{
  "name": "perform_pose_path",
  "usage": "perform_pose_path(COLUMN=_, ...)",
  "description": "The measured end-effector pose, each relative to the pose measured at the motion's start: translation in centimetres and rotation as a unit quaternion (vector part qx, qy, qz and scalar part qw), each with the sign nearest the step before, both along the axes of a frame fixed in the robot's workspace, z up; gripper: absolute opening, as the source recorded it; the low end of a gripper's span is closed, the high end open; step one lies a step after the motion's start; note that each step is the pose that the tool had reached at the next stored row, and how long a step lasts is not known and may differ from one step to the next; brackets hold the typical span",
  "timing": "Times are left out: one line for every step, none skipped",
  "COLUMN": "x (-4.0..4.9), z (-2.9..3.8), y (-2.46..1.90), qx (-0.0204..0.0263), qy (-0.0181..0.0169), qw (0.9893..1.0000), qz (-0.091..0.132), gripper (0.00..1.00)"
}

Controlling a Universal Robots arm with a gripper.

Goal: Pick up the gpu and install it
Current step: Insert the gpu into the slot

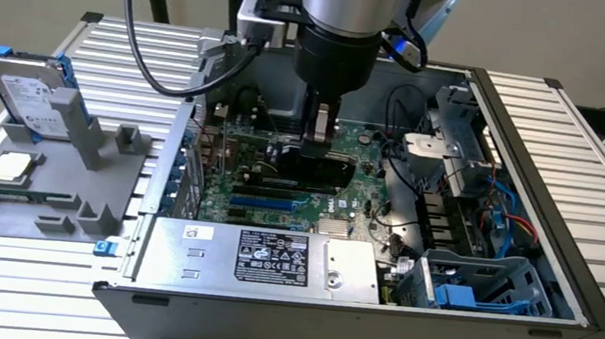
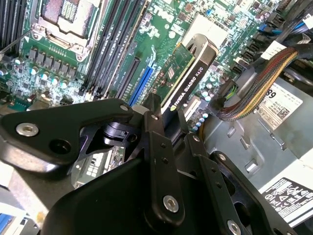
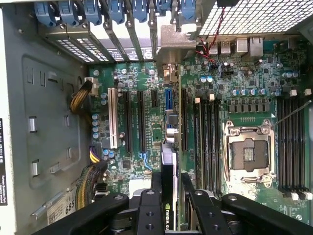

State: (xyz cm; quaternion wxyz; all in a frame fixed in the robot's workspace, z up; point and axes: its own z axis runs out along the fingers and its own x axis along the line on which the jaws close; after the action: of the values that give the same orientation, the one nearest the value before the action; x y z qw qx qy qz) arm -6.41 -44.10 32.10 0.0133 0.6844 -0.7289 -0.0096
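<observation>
My gripper [image 1: 317,148] reaches down into the open computer case and is shut on the gpu [image 1: 321,171], a card with a black cooler block. The second wrist view has the gpu [image 2: 189,73] standing on edge between my gripper's [image 2: 168,116] fingers, its green board facing the blue slot [image 2: 142,81]. Edge-on in the first wrist view, the gpu [image 3: 168,159] runs from my gripper [image 3: 171,182] toward its silver end bracket [image 3: 175,44] at the case's rear slots. It sits low over the motherboard [image 1: 267,187]; whether it is seated in a slot I cannot tell.
A power supply [image 1: 261,257] fills the case's near side, and a drive cage [image 1: 480,291] with cables stands at the exterior view's right. Outside the case, a grey fixture [image 1: 77,198] carries a hard drive [image 1: 30,97] with blue rails and a processor [image 1: 9,168]. Cable bundles [image 2: 254,88] lie close to the card.
</observation>
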Motion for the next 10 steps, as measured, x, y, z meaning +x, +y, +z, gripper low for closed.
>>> perform_pose_path(x=-0.02, z=-0.01, y=0.0, qx=0.0, qy=0.0, qw=1.0, qz=0.0, gripper=0.0)
perform_pose_path(x=-0.04, z=-0.02, y=0.0, qx=0.0, qy=0.0, qw=1.0, qz=0.0, gripper=0.0)
perform_pose_path(x=-0.05, z=-0.04, y=0.0, qx=0.0, qy=0.0, qw=1.0, qz=0.0, gripper=0.0)
perform_pose_path(x=-0.06, z=-0.05, y=0.0, qx=0.0, qy=0.0, qw=1.0, qz=0.0, gripper=0.0)
perform_pose_path(x=-0.08, z=-0.06, y=0.0, qx=0.0, qy=0.0, qw=1.0, qz=0.0, gripper=0.0)
perform_pose_path(x=-0.09, z=-0.08, y=0.0, qx=0.0, qy=0.0, qw=1.0, qz=0.0, gripper=0.0)
perform_pose_path(x=-0.11, z=-0.09, y=0.0, qx=0.0, qy=0.0, qw=1.0, qz=0.0, gripper=0.0)
perform_pose_path(x=-0.13, z=-0.1, y=0.0, qx=0.0, qy=0.0, qw=1.0, qz=0.0, gripper=0.0)
perform_pose_path(x=-0.15, z=-0.12, y=0.0, qx=0.0, qy=0.0, qw=1.0, qz=0.0, gripper=0.0)
perform_pose_path(x=-0.16, z=-0.13, y=0.0, qx=0.0, qy=0.0, qw=1.0, qz=0.0, gripper=0.0)
